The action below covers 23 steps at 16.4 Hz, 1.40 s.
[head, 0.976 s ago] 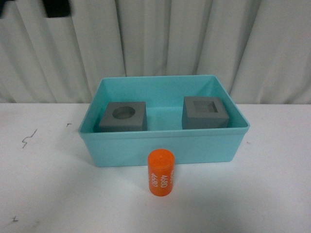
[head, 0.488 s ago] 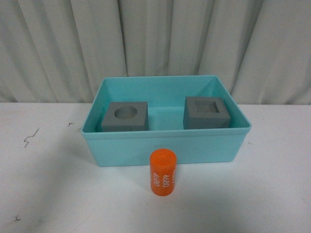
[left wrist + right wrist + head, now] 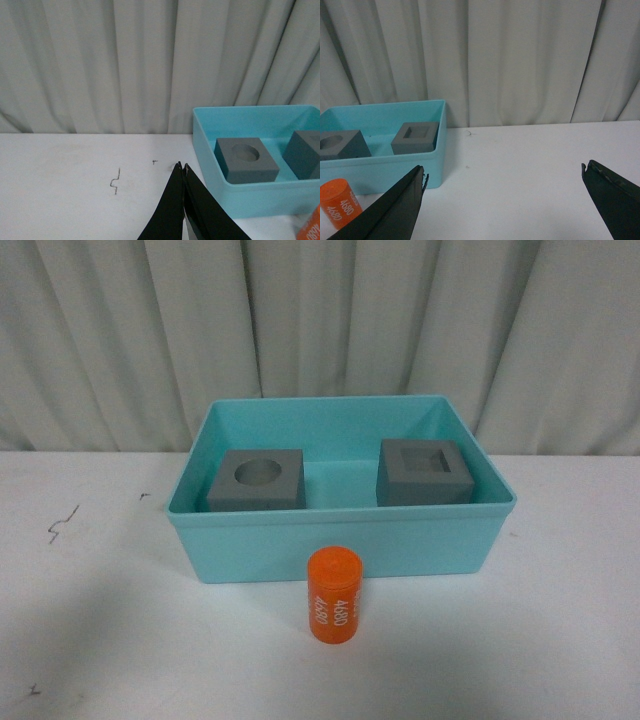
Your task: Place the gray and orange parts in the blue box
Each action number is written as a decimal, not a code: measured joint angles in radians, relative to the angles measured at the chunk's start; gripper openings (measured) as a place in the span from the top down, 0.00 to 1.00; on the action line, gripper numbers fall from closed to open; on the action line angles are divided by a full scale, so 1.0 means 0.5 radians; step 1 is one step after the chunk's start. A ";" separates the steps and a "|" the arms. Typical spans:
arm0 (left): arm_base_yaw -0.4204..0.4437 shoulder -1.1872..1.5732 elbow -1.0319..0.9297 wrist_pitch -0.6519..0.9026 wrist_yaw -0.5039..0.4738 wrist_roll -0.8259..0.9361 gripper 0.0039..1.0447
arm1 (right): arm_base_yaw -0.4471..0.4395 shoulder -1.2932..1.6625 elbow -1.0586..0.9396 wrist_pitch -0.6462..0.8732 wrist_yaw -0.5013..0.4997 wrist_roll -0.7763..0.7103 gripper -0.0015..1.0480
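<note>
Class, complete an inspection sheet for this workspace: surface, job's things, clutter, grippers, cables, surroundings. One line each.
Surface: white table, with a few small dark marks.
Job's things: round-recess gray cube and square-recess gray cube inside the blue box; orange cylinder upright on the table in front of the box, outside it.
Clutter: nothing seen.
Grippers: left gripper shut, empty; right gripper open, empty.
Cables: nothing seen.
Surroundings: pale pleated curtain behind the table.
</note>
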 joint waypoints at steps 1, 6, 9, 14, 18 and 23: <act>-0.007 -0.094 -0.027 -0.066 0.004 0.000 0.99 | 0.000 0.000 0.000 0.000 0.000 0.000 0.06; -0.006 -0.330 -0.131 -0.199 0.003 0.000 0.99 | 0.000 0.000 0.000 0.000 0.000 0.000 0.06; -0.006 -0.588 -0.132 -0.426 0.004 0.000 0.99 | 0.000 0.000 0.000 0.000 0.000 0.000 0.06; -0.006 -0.815 -0.132 -0.639 0.003 0.000 0.99 | 0.000 0.000 0.000 0.000 0.000 0.000 0.06; -0.006 -0.974 -0.132 -0.797 0.003 0.000 0.99 | 0.000 0.000 0.000 0.000 0.000 0.000 0.06; -0.006 -1.117 -0.132 -0.942 0.003 0.000 0.99 | 0.000 0.000 0.000 0.000 0.000 0.000 0.06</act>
